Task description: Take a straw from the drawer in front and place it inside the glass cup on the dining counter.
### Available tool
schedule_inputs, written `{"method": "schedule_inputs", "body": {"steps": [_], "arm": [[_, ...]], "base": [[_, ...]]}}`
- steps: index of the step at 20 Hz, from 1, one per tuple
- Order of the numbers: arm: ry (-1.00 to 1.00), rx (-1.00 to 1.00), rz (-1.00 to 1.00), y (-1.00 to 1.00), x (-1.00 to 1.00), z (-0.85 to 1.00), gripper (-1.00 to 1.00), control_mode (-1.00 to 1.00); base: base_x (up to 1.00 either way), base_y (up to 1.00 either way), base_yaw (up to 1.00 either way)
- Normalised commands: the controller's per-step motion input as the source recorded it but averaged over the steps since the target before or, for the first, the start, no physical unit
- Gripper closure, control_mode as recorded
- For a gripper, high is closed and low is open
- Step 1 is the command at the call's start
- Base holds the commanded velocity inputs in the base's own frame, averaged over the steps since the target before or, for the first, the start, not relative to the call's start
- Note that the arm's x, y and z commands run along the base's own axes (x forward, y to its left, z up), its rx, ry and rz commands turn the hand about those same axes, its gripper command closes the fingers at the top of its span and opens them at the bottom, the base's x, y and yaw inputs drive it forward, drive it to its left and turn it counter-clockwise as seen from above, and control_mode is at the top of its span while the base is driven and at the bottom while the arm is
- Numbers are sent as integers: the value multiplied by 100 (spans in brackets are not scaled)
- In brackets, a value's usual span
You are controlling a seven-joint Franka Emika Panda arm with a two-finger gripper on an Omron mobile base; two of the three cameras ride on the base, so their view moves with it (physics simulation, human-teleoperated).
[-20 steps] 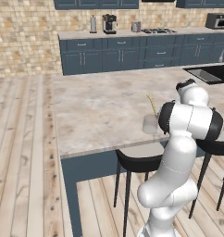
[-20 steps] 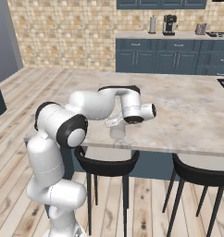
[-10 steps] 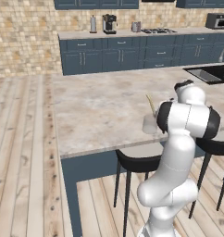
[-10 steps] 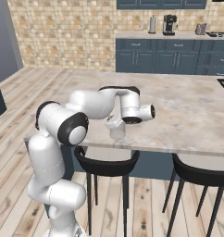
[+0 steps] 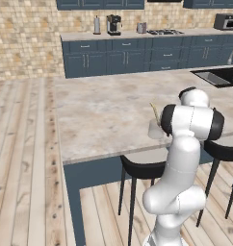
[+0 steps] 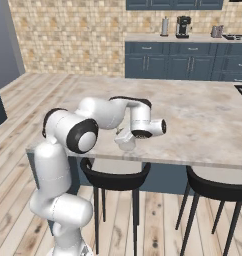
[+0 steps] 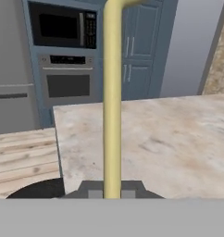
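Note:
The straw (image 7: pixel 112 92) is a pale yellow stick rising from between my gripper's (image 7: pixel 112 193) fingertips, which are shut on its lower end. In the left base view the straw (image 5: pixel 155 112) stands nearly upright, leaning slightly, with its lower end at the rim of the glass cup (image 5: pixel 154 130). I cannot tell whether its tip is inside. The cup stands near the front edge of the dining counter (image 5: pixel 104 110). In the right base view my hand (image 6: pixel 124 135) hovers at the glass cup (image 6: pixel 127 145), partly covering it. The drawer is out of view.
Black bar stools (image 6: pixel 115 176) stand under the counter's front edge, one right below the cup. A sink (image 5: pixel 215 77) sits at the counter's far right. The wall counter (image 5: pixel 137 33) carries a coffee machine and toaster. A microwave and oven (image 7: pixel 63 55) face the hand.
My hand, with the straw in it, has sunk a little toward the glass cup. The cup and the base have stayed put.

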Motion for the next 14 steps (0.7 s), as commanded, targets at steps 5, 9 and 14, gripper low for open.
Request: {"method": "schedule_inputs", "body": {"steps": [5, 9, 14], "arm": [[0, 8, 0, -5, 9, -2, 100, -100], [0, 14, 0, -19, 4, 0, 100, -100], [0, 13, 0, -19, 13, 0, 100, -100]], "base": [[0, 0, 0], [0, 0, 0], [0, 0, 0]]}}
